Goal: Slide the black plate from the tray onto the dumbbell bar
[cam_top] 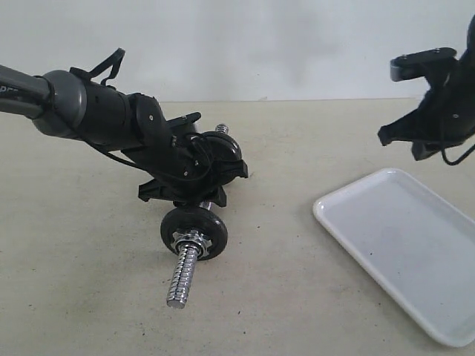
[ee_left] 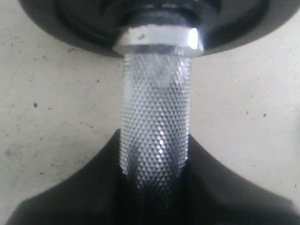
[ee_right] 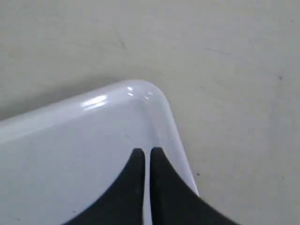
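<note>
The left hand (cam_top: pixel 194 178) was closed around the middle of the dumbbell bar (cam_top: pixel 185 271) as it lay level, resting on its plates on the bench, with the threaded end pointing towards the front. In the left wrist view, the black fingers (ee_left: pixel 225 192) lay on both sides of the knurled grip (ee_left: pixel 156 126), pressing against it. Beyond them were a chrome collar (ee_left: pixel 157 41) and a black disc, but I could not tell which disc it was.

The black plate (cam_top: pixel 215 230) sat on the bar, just below the left hand, with a chrome nut (cam_top: pixel 191 239) against its outer face. A second plate (cam_top: pixel 228 148) was on the far end of the bar, partly hidden behind the hand.

The right hand (cam_top: pixel 401 141) hung in the air above the far part of the tray (cam_top: pixel 401 237), well apart from the bar. In the right wrist view, its fingers (ee_right: pixel 136 164) were almost together, with only a thin slit between them and nothing gripped there. They were over one rounded corner of the white tray.

Some pale marks on the left arm (cam_top: pixel 18 87) were too blurred to read.
</note>
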